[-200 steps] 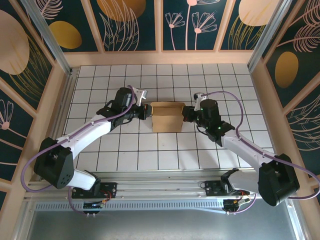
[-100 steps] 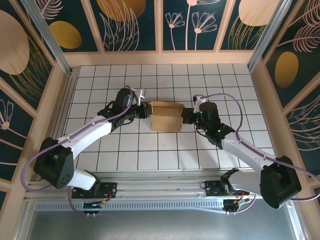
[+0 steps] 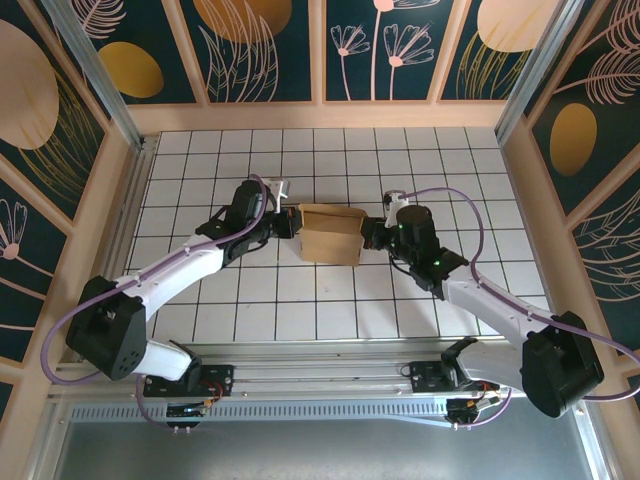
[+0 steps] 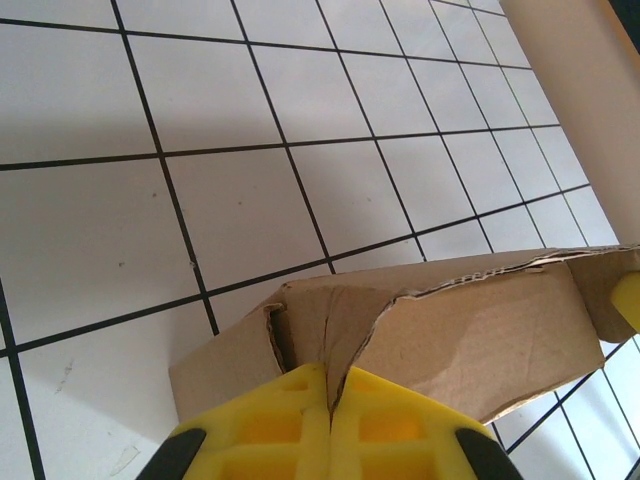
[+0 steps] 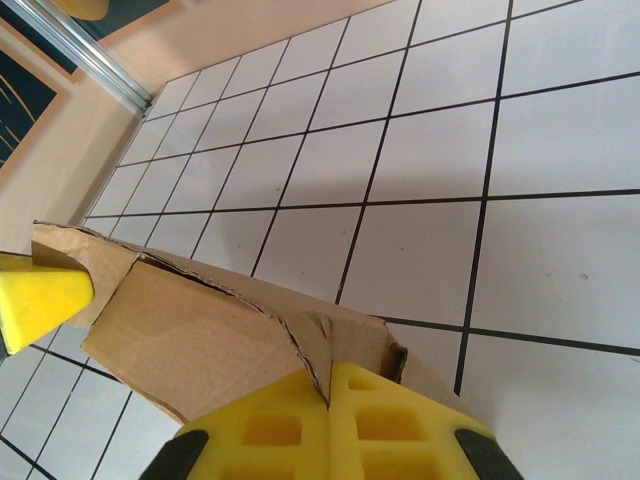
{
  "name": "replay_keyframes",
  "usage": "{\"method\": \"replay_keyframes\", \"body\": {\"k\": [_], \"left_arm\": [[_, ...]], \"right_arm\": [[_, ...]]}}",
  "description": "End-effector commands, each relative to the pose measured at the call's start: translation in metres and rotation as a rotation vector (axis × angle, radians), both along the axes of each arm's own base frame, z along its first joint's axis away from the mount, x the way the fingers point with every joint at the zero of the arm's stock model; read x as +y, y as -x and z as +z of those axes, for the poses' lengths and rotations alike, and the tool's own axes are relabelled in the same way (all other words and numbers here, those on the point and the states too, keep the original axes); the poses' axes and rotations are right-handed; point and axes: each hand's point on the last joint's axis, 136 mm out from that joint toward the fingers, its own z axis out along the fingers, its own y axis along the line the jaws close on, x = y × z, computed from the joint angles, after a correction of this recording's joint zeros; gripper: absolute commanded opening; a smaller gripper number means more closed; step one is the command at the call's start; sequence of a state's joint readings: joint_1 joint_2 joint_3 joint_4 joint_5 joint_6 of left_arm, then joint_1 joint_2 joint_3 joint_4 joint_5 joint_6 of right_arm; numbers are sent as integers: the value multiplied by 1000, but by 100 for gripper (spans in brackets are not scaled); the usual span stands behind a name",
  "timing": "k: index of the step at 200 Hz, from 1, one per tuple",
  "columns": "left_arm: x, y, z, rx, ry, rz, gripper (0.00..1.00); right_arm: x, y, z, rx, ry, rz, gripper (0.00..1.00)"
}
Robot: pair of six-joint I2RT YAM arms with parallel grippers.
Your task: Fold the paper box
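White square tiles with black grout lines cover the table (image 3: 250,300), which is enclosed by pale wooden rails and dark blue wall panels (image 3: 260,50) painted with leaves and orange ovals.

The paper box (image 3: 330,235), made of plain brown corrugated cardboard, is seen from the top camera directly between the two claws, with its open side turned up and its outline slightly skewed against the tile grid. The left gripper (image 3: 288,222) is placed against the box's left end and the right gripper (image 3: 372,232) against its right end, so that each claw is faced by the other across the cardboard.

In the left wrist view, the left gripper (image 4: 328,385) is shown with its yellow pads pressed together, and a thin edge of the box wall (image 4: 480,330) is pinched in the seam between them. Just ahead of the fingertips a crease and a ragged cut edge are visible in the cardboard, and the box is stretched away from the claw towards the right, where a yellow fingertip (image 4: 628,300) of the other claw is glimpsed at the far end.

In the right wrist view, the right gripper (image 5: 328,385) is likewise closed, its pads clamped on the near wall of the box (image 5: 200,340). The cardboard is extended from the claw towards the left, where the opposite yellow fingertip (image 5: 40,295) is met at the far corner.
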State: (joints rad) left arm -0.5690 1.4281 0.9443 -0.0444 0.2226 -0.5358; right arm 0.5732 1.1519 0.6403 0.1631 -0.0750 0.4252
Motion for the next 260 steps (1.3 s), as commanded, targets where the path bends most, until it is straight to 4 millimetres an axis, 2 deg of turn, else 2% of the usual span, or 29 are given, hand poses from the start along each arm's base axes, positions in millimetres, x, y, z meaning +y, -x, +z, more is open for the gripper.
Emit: {"method": "replay_keyframes", "body": {"k": [1, 88, 136, 169, 203, 228, 260], "left_arm": [[9, 25, -40, 137, -60, -7, 0], [6, 36, -45, 150, -2, -25, 1], [-7, 33, -40, 145, 27, -48, 1], [-6, 33, -40, 139, 20, -47, 1], [-5, 33, -41, 141, 18, -46, 1], [-4, 34, -41, 141, 19, -44, 1], [-5, 33, -37, 135, 19, -45, 1]], "right_arm": [[-4, 32, -60, 181, 105, 49, 0], [-3, 42, -69, 228, 45, 21, 0], [12, 35, -48, 296, -140, -25, 0], [9, 33, -35, 293, -140, -46, 0], [-1, 35, -53, 327, -96, -76, 0], [-4, 35, -57, 342, -111, -84, 0], [-13, 41, -81, 359, -74, -101, 0]]}}
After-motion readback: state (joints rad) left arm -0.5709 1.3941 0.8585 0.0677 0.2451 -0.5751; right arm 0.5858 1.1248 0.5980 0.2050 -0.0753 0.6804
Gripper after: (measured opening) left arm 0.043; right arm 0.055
